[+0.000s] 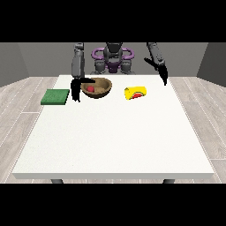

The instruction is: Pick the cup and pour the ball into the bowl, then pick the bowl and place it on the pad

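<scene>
On the white table [114, 132]: 1 brown bowl [104, 92] holding 1 red ball [90, 88], 1 yellow cup [135, 93] lying on its side, 1 green pad [55, 96]. The hand at the view's left [77, 89] sits against the bowl's rim; the hand at the view's right [163, 75] hangs well apart. That one is empty; I cannot tell the other hand's grip.

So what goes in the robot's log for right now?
ball in bowl | cup on its side | hand at view's left by bowl | pad bare

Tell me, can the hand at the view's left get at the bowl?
Probably yes: that hand hangs right beside the bowl, on its pad side, with nothing between them.
</scene>
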You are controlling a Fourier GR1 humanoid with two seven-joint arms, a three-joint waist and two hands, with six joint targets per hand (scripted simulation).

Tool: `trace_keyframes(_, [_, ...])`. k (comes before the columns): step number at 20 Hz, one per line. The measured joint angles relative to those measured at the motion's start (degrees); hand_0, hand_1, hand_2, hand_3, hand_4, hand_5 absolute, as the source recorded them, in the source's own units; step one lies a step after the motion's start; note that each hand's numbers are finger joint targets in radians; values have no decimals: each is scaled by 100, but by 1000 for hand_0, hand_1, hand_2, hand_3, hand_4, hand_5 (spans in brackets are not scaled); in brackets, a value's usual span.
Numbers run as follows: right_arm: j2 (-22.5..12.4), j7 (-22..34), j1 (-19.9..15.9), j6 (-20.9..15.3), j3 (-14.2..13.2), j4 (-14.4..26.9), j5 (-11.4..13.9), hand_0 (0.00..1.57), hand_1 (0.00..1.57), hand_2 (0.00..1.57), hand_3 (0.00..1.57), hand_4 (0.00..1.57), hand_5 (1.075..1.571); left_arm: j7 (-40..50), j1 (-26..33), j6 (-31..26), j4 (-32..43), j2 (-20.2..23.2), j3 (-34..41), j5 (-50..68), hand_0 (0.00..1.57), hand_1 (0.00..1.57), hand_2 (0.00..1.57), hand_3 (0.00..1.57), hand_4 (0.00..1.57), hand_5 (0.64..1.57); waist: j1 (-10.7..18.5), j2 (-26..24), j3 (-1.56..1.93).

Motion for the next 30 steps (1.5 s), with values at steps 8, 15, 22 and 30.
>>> trace_keyframes(8, [-849,-544,570,-1532,766,-385,1456,1571,1571,1571,1571,1307,1566,-46,-442,-266,-310,59,-202,-31,0,0,0,0,0,708,720,428,-305])
trace_keyframes(15, [-1517,-18,761,-2589,1044,-707,2199,1571,1571,1571,1571,1199,1571,-21,-673,-340,-431,-26,-372,-89,0,0,0,0,0,713,1282,625,-294])
trace_keyframes(22, [-1775,1953,649,-2685,1284,-745,2428,1571,1571,1571,1571,1221,1570,180,-692,-376,-192,-85,-378,-85,0,0,0,0,0,709,1378,241,-87])
trace_keyframes(30, [-3033,3964,428,-1467,2295,-1301,3353,1571,1571,1571,1571,1571,1561,208,-223,-234,578,-84,-88,10,0,0,0,0,0,732,546,-809,44])
